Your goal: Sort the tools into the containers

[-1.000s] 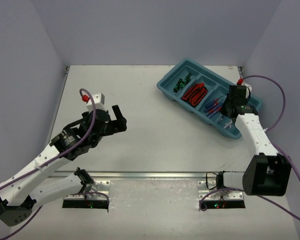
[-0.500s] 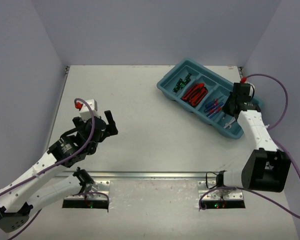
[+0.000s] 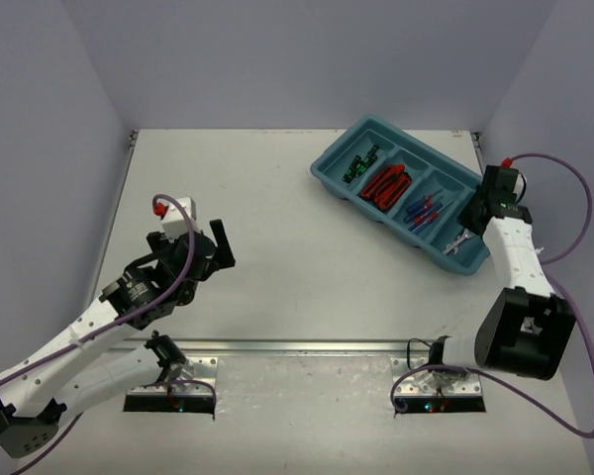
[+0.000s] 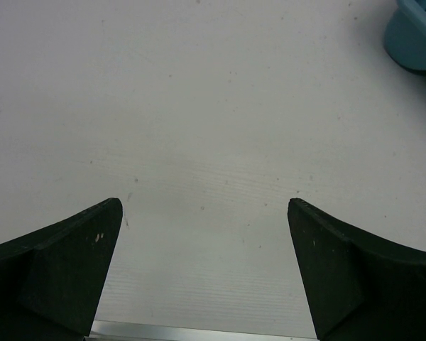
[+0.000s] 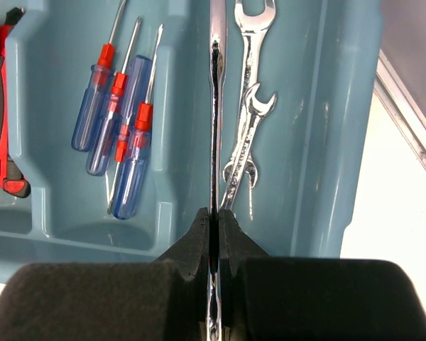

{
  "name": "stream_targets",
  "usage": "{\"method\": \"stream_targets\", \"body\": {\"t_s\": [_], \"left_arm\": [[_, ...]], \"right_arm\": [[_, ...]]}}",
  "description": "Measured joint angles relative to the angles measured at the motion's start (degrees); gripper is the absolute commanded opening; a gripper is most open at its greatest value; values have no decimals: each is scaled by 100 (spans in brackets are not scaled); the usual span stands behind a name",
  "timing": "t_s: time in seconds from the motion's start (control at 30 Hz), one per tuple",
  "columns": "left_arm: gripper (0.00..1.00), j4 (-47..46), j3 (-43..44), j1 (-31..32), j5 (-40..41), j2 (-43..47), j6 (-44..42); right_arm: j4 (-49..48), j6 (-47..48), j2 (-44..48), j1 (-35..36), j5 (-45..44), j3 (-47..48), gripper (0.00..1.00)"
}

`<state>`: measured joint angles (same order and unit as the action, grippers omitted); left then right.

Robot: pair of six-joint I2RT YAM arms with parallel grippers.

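Tabletop [image 3: 277, 198] tray [image 5: 341, 142] holds screwdrivers [image 5: 128, 142], knives [image 3: 386, 184], wrenches [image 5: 246, 142] (right tool [image 5: 214, 220] pinches wrench [image 5: 214, 106]).

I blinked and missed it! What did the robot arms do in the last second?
The left arm drew back toward its base, left fingers open and empty. The right arm swung out toward the right end of the tray, right fingers still shut on a wrench. Nothing grabbed or dropped; tools in it stayed put.

Four blue-and-red screwdrivers [image 5: 121, 135], three silver wrenches [image 5: 245, 142], one four-compartment tray [image 5: 341, 128]; red knives [image 3: 386, 184] and green screwdrivers [image 3: 360, 164] too small to count.
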<state>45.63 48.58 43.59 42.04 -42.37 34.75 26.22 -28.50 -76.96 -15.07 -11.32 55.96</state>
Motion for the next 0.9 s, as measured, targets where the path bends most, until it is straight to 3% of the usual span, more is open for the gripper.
{"method": "stream_targets", "body": {"t_s": [0.47,0.53,0.6,0.67,0.8,0.9], "left_arm": [[100,-51,-37,0,-6,-60,-21],[100,-63,-37,0,-7,-81,-31],[100,-66,-38,0,-8,-109,-42],[100,-67,-39,0,-14,-130,-48],[100,-84,-39,0,-33,-139,-78],[100,-93,-39,0,-74,-164,-127]], "right_arm": [[-36,2,-402,4,-16,0,1],[-38,-5,-506,4,-51,0,12],[-48,-6,-571,4,-73,0,29],[-66,-14,-636,4,-109,6,31],[-142,-48,-957,-25,-182,176,64],[2,-106,-1238,-54,-197,472,67]]}}
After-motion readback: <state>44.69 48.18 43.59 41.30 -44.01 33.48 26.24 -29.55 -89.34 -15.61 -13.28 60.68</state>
